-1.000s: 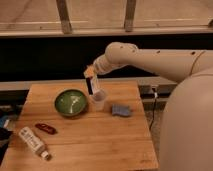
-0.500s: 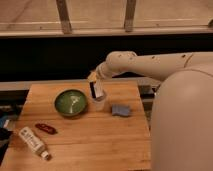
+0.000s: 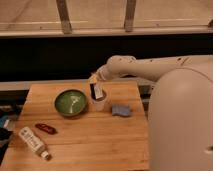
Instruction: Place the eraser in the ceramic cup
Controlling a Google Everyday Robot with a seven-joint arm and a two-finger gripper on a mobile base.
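The eraser (image 3: pixel 96 91), a dark bar with a white face, stands upright with its lower end inside the small whitish ceramic cup (image 3: pixel 99 105) near the middle back of the wooden table (image 3: pixel 90 145). My gripper (image 3: pixel 94 79) hangs just above the cup at the end of the white arm coming in from the right. It is shut on the eraser's top end.
A wide green bowl (image 3: pixel 70 102) sits just left of the cup. A small blue-grey pad (image 3: pixel 120 110) lies to its right. A red oval object (image 3: pixel 45 128) and a white tube (image 3: pixel 34 142) lie at the front left. My white body fills the right side.
The gripper has come down and slightly right with the eraser. The eraser's lower end has sunk into the cup.
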